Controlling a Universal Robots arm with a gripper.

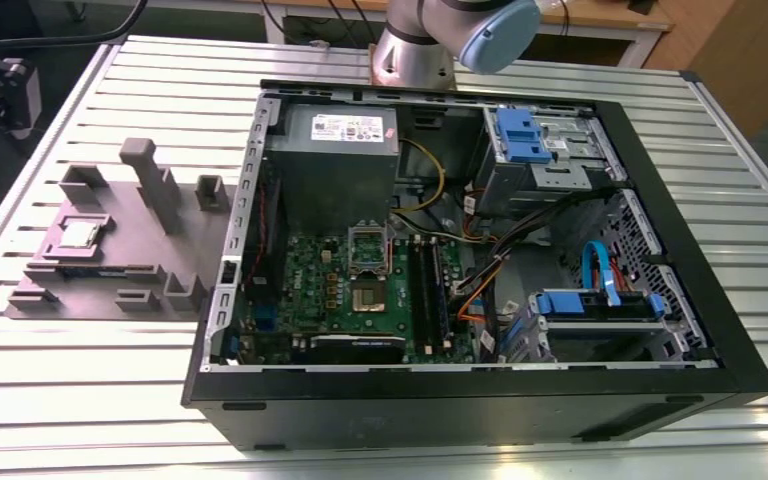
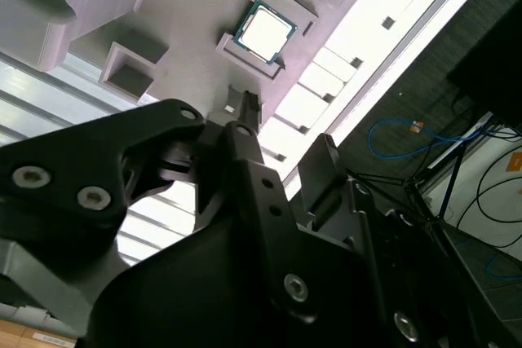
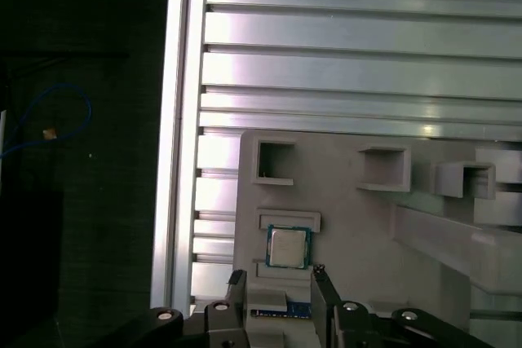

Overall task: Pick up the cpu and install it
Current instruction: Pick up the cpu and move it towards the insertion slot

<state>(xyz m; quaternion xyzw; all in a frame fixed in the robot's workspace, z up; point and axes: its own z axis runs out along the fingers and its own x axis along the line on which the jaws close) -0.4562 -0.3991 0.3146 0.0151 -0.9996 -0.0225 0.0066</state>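
At the exterior view's left, on a slatted aluminium tabletop (image 1: 91,400): a grey moulded holder block (image 1: 131,255) with pockets and posts, cradling the cpu (image 1: 80,232), a small flat square chip with a silver metal top and thin greenish rim. In the first wrist view, a black two-fingered tool (image 3: 277,276) hanging over the block, fingers spread apart and gripping nothing. Cpu seated flat in its square recess just beyond the fingertips, in line with the gap between them, untouched. Further right, away from the tool: an open black computer case (image 1: 491,410) with a green motherboard (image 1: 311,280) and a grey power-supply box (image 1: 337,160) inside.
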